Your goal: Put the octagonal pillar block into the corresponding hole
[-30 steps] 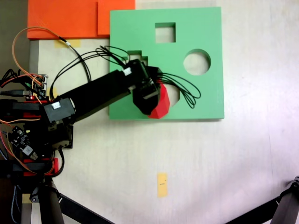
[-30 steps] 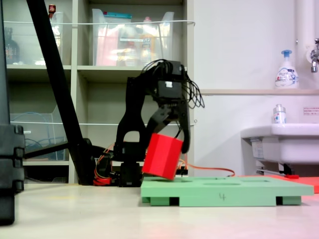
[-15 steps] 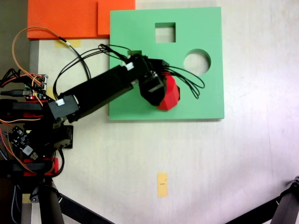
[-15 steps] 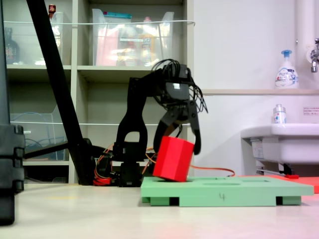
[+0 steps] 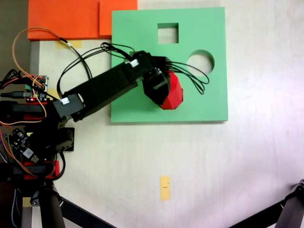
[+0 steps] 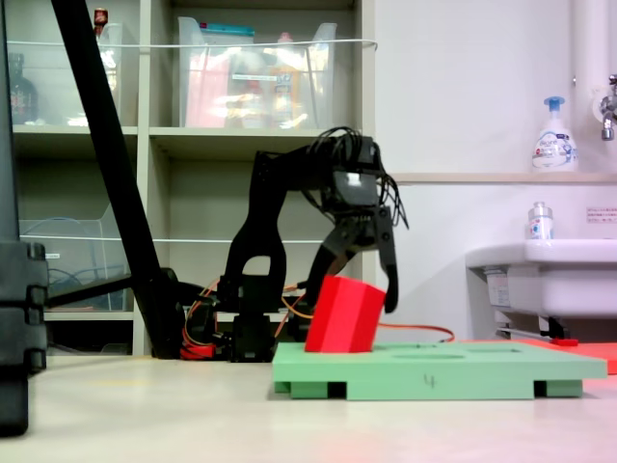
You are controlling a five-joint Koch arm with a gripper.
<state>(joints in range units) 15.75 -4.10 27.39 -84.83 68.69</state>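
1. Gripping the octagonal pillar block point(image 6: 344, 315) between the jaws of the hand point(image 6: 364, 287), clenched on its upper part.
2. Hanging directly beneath the hand, tilted, with its long axis leaning rather than plumb; lower end already touching or just entering the green foam board point(image 5: 209, 102).
3. Covering the corresponding hole from above; cutout itself hidden under block and hand, round cutout point(image 5: 200, 62) lying beyond the hand.
4. Judged next: righting the axis, then pressing straight down.

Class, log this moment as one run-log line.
gripper: shut on red block | block: tilted, lower end at green board surface | seating: cannot tell
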